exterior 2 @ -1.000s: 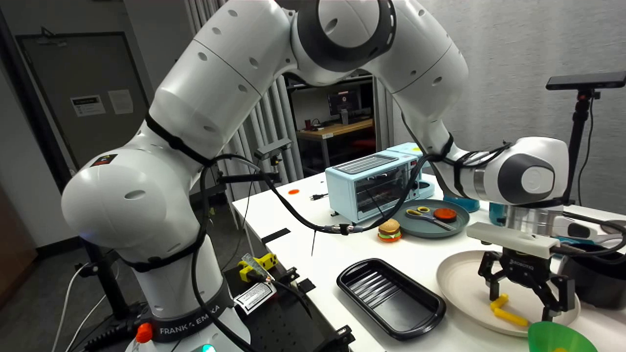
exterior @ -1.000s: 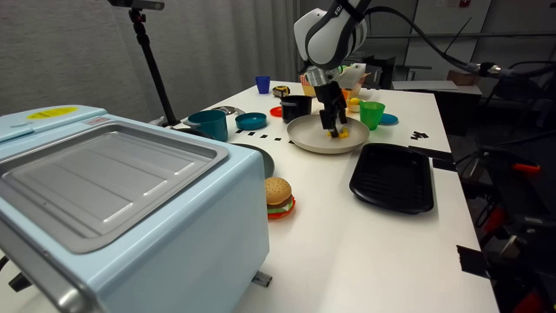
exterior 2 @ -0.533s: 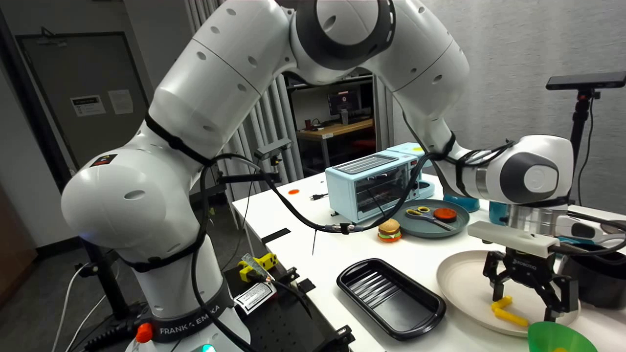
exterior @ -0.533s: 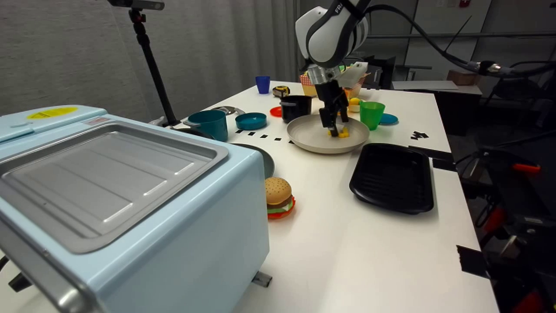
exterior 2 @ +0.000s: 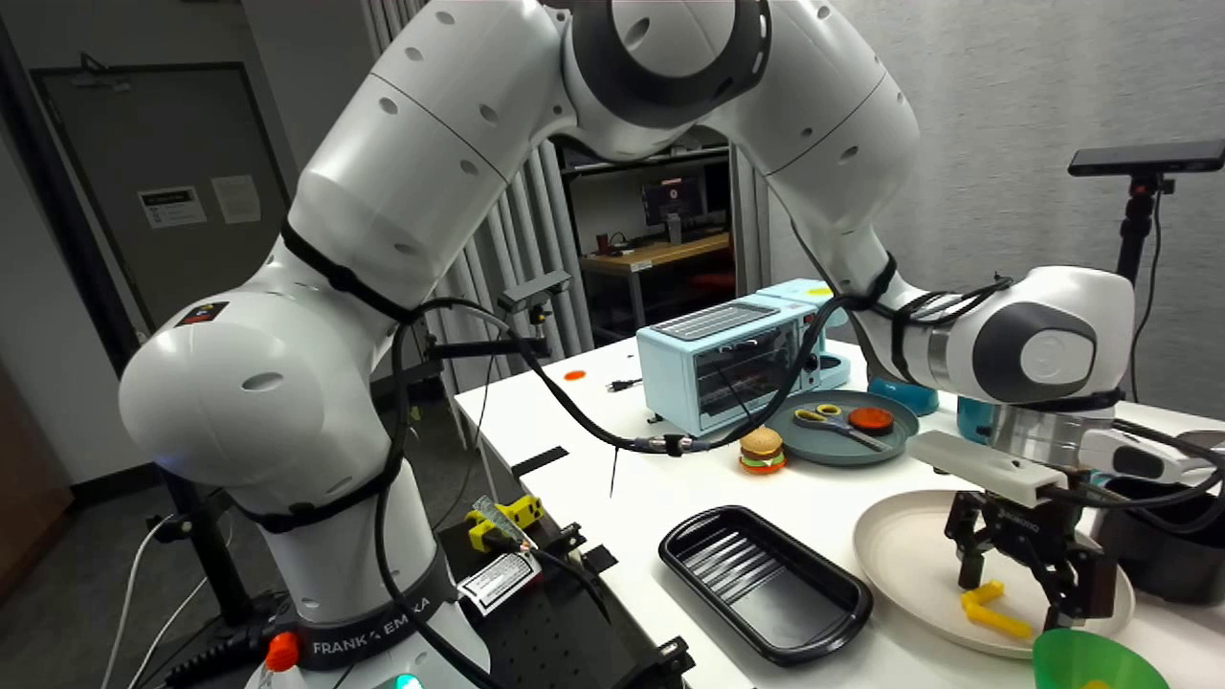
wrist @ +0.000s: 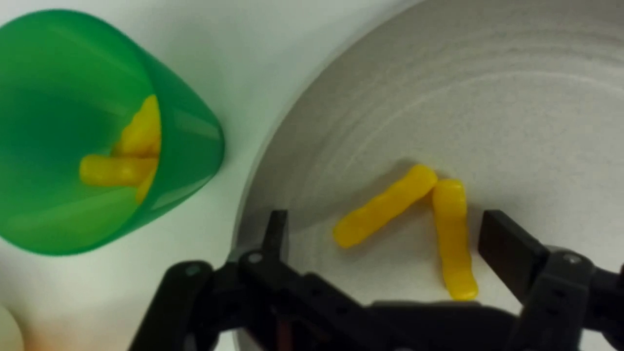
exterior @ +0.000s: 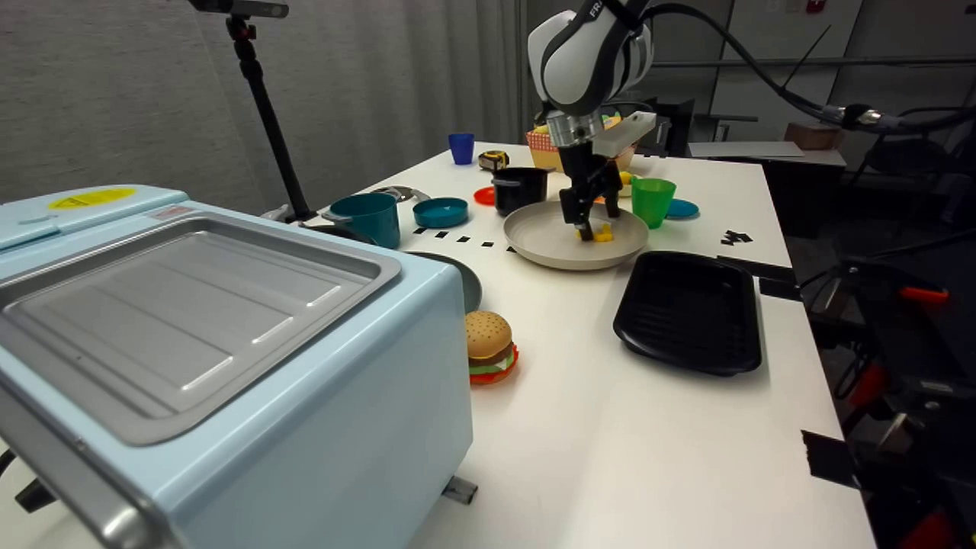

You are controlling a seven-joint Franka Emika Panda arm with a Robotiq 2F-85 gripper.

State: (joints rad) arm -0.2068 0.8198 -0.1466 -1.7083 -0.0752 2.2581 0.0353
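Over a beige plate point(wrist: 526, 126) my gripper point(wrist: 385, 214) stands open, its fingers apart with nothing held. Two yellow fry-like sticks lie on the plate between the fingers in the wrist view: a slanted stick point(wrist: 385, 207) and a more upright stick point(wrist: 453, 239), their upper ends touching. The upright stick is nearer the right-hand finger point(wrist: 512, 253), with a small gap. Beside the plate stands a green cup point(wrist: 190, 141) holding several similar yellow pieces point(wrist: 119, 170). In an exterior view the gripper point(exterior 2: 1013, 598) is low over the plate, close to the green cup point(exterior 2: 1091, 665).
A black baking tray point(exterior 2: 766, 584) lies next to the plate. A black pot point(exterior: 520, 191) stands on its far side. Further off are a toy burger point(exterior 2: 762, 451), a grey-green plate point(exterior 2: 833, 450) with scissors, and a light blue toaster oven point(exterior 2: 727, 354). A basket point(exterior: 545, 155) stands behind.
The gripper has turned and tilted a little, and the wrist has shifted slightly to the right in both exterior views. The jaws have stayed apart; the yellow sticks, plate and cup look unmoved.
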